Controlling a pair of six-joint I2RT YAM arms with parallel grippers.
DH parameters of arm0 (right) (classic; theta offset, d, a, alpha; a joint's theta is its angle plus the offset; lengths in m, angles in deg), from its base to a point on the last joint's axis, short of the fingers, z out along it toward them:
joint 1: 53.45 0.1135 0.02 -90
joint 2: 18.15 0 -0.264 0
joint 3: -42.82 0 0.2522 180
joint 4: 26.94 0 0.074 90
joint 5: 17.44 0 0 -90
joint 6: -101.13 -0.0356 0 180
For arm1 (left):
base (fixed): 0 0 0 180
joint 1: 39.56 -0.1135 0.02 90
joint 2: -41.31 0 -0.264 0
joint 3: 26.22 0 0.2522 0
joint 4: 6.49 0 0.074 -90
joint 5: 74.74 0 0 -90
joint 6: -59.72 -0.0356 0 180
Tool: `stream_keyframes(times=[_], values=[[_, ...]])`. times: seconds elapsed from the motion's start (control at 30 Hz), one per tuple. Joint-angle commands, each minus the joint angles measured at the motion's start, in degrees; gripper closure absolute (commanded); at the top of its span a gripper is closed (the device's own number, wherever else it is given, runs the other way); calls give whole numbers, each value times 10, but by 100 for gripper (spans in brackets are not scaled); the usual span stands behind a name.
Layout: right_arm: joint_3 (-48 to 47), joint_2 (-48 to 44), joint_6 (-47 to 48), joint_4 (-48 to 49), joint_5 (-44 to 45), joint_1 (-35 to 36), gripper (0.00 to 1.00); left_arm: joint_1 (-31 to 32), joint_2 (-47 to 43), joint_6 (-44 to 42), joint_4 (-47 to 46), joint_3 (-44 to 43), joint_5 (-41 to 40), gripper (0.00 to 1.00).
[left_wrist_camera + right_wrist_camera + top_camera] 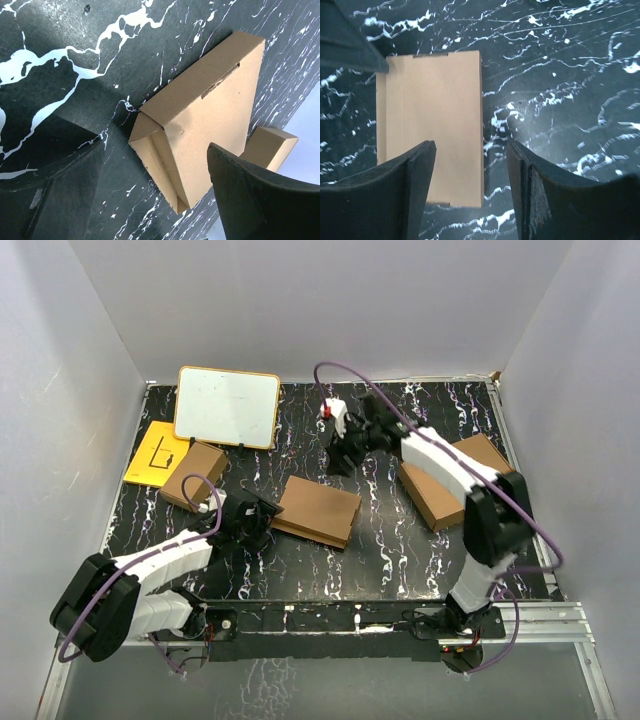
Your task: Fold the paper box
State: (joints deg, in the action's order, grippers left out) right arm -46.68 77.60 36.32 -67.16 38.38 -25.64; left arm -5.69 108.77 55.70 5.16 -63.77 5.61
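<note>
Apparently already closed up, the paper box (318, 510) lies flat at the middle of the tabletop (400, 550), so nothing needs holding: the left jaws stand spread and empty beside its left end, the right jaws likewise beyond its far side.

I see plain pale walls (320, 300) boxing in three sides of my table (390, 540), its black top veined white, under even, soft light throughout.

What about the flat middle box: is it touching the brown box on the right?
Apart. The top view shows a strip of bare table between the paper box and the right-hand box.
</note>
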Motion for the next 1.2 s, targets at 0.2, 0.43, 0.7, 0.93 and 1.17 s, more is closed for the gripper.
stream_keyframes(times=[0.2,0.43,0.7,0.93,1.17], values=[[-203,218,-102,-146,-192,-55,24,-1,10,20,32,-12,-2,25],[-191,253,-123,-86,-179,-82,24,-2,29,26,18,-8,-3,26],[-143,270,-127,-58,-214,-85,27,-2,69,27,-7,-20,5,35],[-110,280,-142,-40,-246,-85,33,-2,85,28,-19,-27,4,54],[-78,272,-153,-20,-249,-80,38,-1,107,21,-40,-37,8,72]])
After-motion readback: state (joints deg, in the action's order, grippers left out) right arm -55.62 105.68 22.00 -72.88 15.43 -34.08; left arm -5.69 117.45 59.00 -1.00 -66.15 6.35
